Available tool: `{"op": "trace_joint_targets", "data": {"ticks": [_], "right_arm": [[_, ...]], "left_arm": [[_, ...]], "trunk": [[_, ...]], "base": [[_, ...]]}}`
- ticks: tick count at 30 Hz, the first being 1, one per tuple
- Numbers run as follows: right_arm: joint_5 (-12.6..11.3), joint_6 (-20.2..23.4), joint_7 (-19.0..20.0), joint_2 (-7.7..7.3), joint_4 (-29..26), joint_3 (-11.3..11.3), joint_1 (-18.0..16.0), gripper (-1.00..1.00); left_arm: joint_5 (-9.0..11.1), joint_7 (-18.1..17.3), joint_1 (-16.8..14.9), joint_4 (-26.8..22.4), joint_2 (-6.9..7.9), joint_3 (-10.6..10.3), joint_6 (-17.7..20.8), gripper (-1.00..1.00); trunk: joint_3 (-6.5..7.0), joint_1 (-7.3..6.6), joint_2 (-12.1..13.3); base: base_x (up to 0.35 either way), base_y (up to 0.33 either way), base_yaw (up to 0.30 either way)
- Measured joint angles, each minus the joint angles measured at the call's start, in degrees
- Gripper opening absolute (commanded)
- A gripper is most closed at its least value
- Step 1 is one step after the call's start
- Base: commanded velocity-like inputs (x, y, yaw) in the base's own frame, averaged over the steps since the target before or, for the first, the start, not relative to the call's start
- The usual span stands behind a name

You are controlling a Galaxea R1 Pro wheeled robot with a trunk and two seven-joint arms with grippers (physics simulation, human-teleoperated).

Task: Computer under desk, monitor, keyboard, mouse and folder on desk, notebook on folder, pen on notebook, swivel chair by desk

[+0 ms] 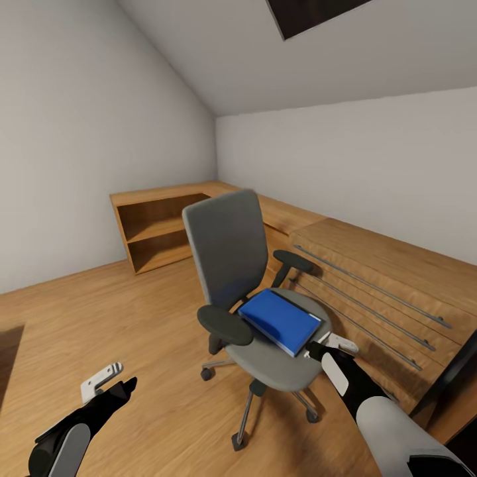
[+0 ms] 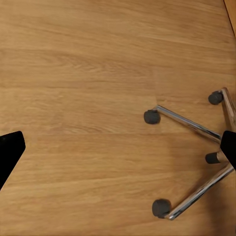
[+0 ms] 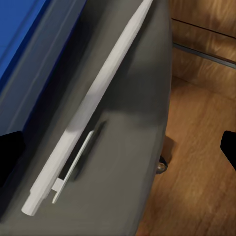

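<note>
The swivel chair (image 1: 245,265) stands mid-floor with its grey back, black armrests and chrome base (image 2: 196,129) on castors. The bright blue folder (image 1: 281,319) lies flat on its seat. Beside the folder (image 3: 22,34), a slim white pen (image 3: 93,108) rests on the grey seat near the seat's edge. My right gripper (image 1: 326,347) hovers open just over that edge, its fingers either side of the pen (image 3: 118,150). My left gripper (image 1: 118,379) hangs open above bare floor, left of the chair (image 2: 118,147). The monitor, keyboard and notebook are out of view.
Low light-wood cabinets (image 1: 165,225) run along the back wall, and a wooden unit with long metal rails (image 1: 371,291) stands right of the chair. A black edge (image 1: 457,377) shows at the lower right. Wooden floor (image 1: 99,311) spreads out to the left.
</note>
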Motion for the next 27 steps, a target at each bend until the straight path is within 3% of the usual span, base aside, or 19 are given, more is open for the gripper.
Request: {"op": "trace_joint_targets", "data": {"ticks": [3,27], "right_arm": [[0.0,0.0,0.0,0.0,0.0,0.0,0.0,1.0],[0.1,0.0,0.0,0.16,0.1,0.1,0.0,1.0]], "left_arm": [[0.0,0.0,0.0,0.0,0.0,-0.1,0.0,1.0],[0.0,0.0,0.0,-0.2,0.13,0.1,0.0,1.0]], "trunk": [[-0.53,0.65,-1.2],[-0.9,1.1,-2.0]], "base": [[0.0,0.0,0.0],[0.0,0.0,0.0]]}}
